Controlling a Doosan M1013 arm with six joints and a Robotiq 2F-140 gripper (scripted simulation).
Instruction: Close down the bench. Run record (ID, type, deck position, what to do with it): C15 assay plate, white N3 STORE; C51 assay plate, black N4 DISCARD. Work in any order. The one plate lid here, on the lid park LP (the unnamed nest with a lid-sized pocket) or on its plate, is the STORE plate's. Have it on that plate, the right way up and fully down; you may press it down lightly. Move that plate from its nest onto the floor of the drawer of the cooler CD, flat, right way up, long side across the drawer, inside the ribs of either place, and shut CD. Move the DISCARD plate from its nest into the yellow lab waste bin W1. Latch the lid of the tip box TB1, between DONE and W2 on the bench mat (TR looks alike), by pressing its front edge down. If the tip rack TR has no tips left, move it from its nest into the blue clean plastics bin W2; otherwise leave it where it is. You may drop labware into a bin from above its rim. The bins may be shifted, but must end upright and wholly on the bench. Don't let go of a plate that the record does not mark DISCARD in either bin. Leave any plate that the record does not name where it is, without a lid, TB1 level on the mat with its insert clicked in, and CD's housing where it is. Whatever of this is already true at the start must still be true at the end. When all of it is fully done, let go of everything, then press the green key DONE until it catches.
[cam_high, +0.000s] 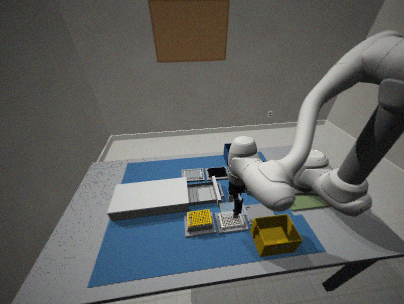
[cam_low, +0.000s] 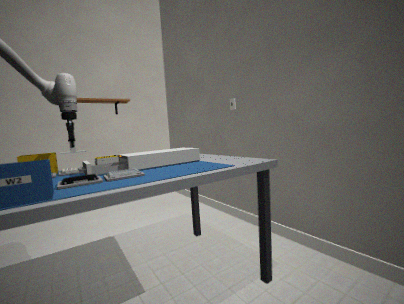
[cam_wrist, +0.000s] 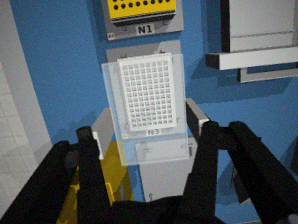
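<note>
My gripper (cam_wrist: 148, 113) is shut on the clear plate lid (cam_wrist: 147, 112) and holds it in the air. Through the lid I see the white assay plate (cam_wrist: 149, 92) in nest N3, directly below. In the top view the gripper (cam_high: 238, 206) hangs just above that white plate (cam_high: 231, 220). In the exterior view the lid (cam_low: 73, 149) is well above the bench. The black assay plate (cam_high: 217, 172) sits in its nest further back. The cooler CD (cam_high: 148, 196) has its drawer (cam_high: 204, 192) pulled open.
The yellow tip rack (cam_high: 199, 218) stands in nest N1, left of the white plate. The yellow bin W1 (cam_high: 275, 234) is to the right. The blue bin W2 (cam_low: 25, 182) is at the far end. The empty lid park (cam_wrist: 165, 167) lies under my fingers.
</note>
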